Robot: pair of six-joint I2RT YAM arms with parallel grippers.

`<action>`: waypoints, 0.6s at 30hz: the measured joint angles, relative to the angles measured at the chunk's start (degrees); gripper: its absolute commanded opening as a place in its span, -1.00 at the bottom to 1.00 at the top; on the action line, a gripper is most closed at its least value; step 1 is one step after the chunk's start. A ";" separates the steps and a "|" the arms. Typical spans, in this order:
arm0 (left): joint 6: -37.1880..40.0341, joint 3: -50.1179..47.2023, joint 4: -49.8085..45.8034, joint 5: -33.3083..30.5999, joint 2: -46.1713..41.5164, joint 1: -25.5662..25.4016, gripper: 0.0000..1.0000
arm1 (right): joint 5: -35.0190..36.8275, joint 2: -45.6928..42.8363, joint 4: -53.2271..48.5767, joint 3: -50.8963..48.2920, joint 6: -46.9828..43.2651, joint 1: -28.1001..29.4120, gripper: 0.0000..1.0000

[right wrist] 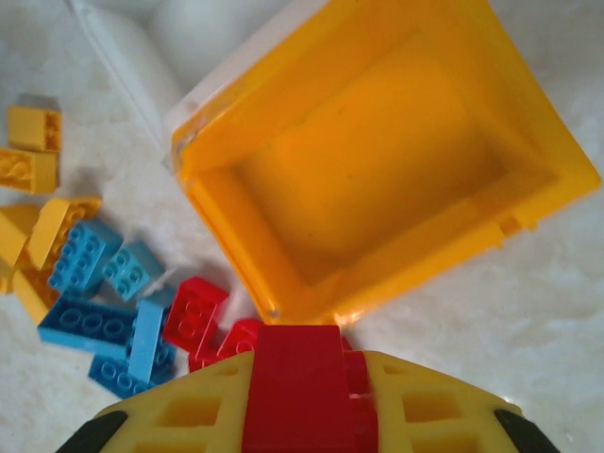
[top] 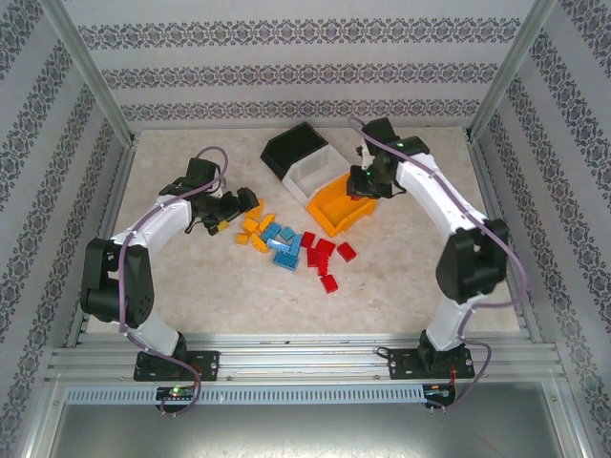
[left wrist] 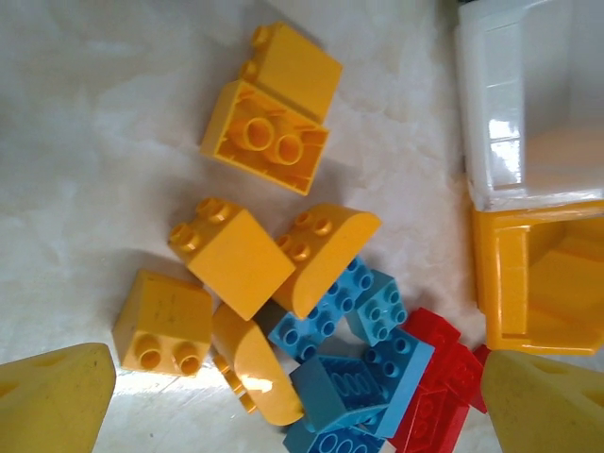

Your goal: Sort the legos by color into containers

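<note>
Right gripper (right wrist: 302,425) is clenched on a red brick (right wrist: 298,373). On its wrist camera I see the brick pinched between the yellow fingers (right wrist: 189,415). The orange bin (right wrist: 377,160) lies just ahead of the brick, its open mouth facing the camera. From above, I place this gripper over the far edge of the orange bin, beside the white bin (top: 313,176). The black bin (top: 294,148) closes the row on the far side.

My left gripper (top: 231,212) is released. Its yellow fingers (left wrist: 57,401) are spread wide at the bottom corners of the wrist view. The yellow bricks (left wrist: 231,255) lie on the table (top: 191,286) ahead of the fingers and between them, none touched by either finger. Blue bricks (left wrist: 363,321) lie jumbled against the yellow ones, and loose red bricks (left wrist: 439,377) come after those, nearest the orange bin. From above, the whole pile sits between the two arms, with its yellow end just beside the left gripper.
</note>
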 measured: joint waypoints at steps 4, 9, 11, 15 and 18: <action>0.42 0.09 -0.04 0.22 -0.15 -0.44 1.00 | 1.44 7.87 -1.86 5.49 0.48 0.46 -0.62; 1.51 0.07 -0.11 0.42 -1.25 -0.61 1.00 | 3.04 13.11 -3.45 7.76 0.66 1.03 -0.60; 1.88 0.07 -0.13 0.59 -1.81 -0.63 1.00 | 3.34 14.47 -3.69 8.20 0.68 1.03 -0.60; 2.82 0.07 -0.44 0.63 -2.16 -0.63 1.00 | 3.78 16.48 -3.82 8.79 0.72 1.14 -0.60; 3.06 0.04 -0.96 0.87 -2.16 -0.63 1.00 | 3.96 18.49 -3.67 9.90 0.85 1.14 -0.59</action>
